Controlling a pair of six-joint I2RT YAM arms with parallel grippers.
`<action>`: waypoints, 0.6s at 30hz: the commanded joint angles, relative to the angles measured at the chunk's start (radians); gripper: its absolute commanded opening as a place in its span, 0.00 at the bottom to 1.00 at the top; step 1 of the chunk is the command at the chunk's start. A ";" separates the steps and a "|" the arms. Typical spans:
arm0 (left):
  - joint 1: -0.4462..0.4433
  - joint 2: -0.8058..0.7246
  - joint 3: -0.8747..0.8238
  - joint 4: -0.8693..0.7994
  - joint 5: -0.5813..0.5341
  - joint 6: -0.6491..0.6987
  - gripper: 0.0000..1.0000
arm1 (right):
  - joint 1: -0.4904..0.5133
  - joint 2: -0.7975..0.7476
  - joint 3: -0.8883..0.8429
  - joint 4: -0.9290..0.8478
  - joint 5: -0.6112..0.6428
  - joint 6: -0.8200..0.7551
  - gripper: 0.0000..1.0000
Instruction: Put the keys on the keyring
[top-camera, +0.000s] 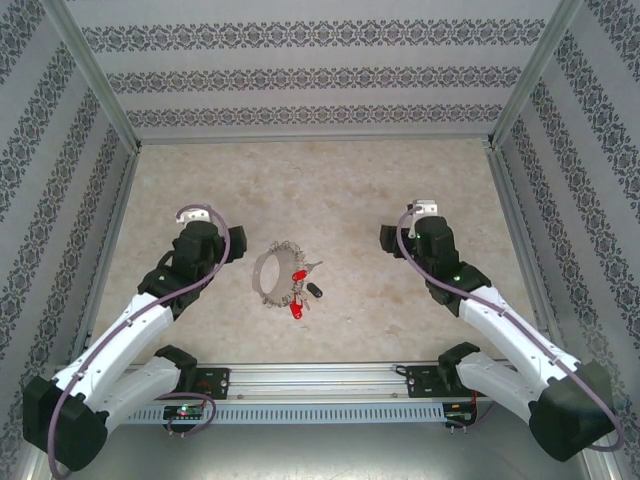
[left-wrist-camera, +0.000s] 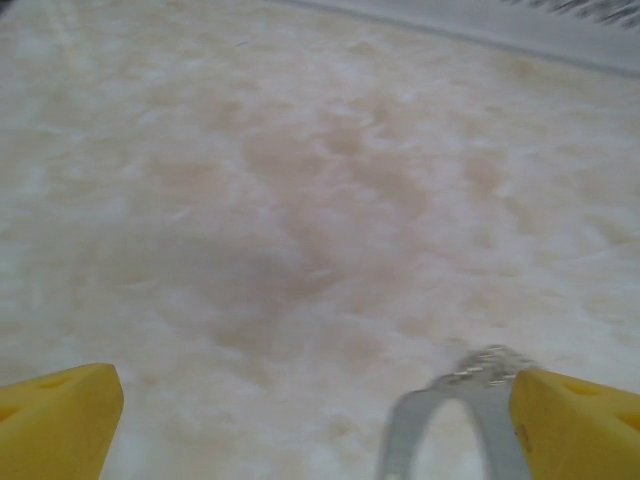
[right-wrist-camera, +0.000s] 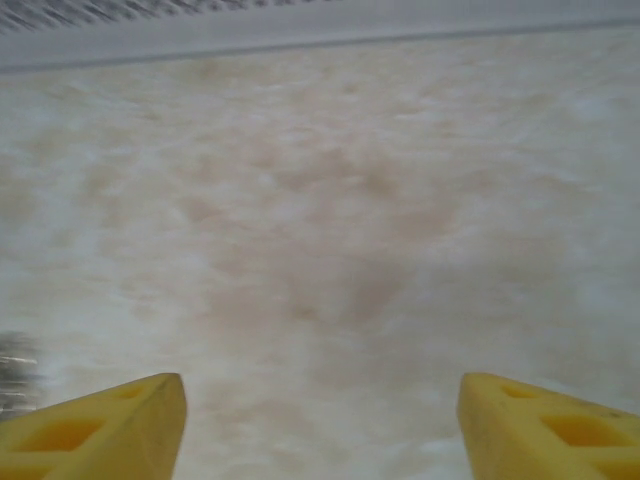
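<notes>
Where three keys (top-camera: 315, 291) cluster, one keyring (top-camera: 259, 275), two red tags (top-camera: 297, 309)

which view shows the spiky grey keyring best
Top external: the large thin grey metal keyring lies whole on the table, small red-tagged keys at its right. The left wrist view catches a blurred grey arc of it at the bottom. The right wrist view has a grey smudge at its left edge, too blurred to identify.

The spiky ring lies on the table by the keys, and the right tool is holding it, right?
No. The right tool holds nothing; the right wrist view shows it open over bare table. The spiky ring does lie on the table by the keys.
</notes>
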 joint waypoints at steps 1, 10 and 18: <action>0.063 -0.011 -0.059 0.058 -0.069 0.120 0.99 | -0.067 0.032 -0.056 0.078 0.132 -0.226 0.76; 0.210 0.070 -0.238 0.396 -0.115 0.326 0.99 | -0.221 0.291 -0.198 0.600 -0.008 -0.280 0.76; 0.271 0.199 -0.338 0.759 0.094 0.412 1.00 | -0.296 0.453 -0.191 0.859 -0.232 -0.352 0.76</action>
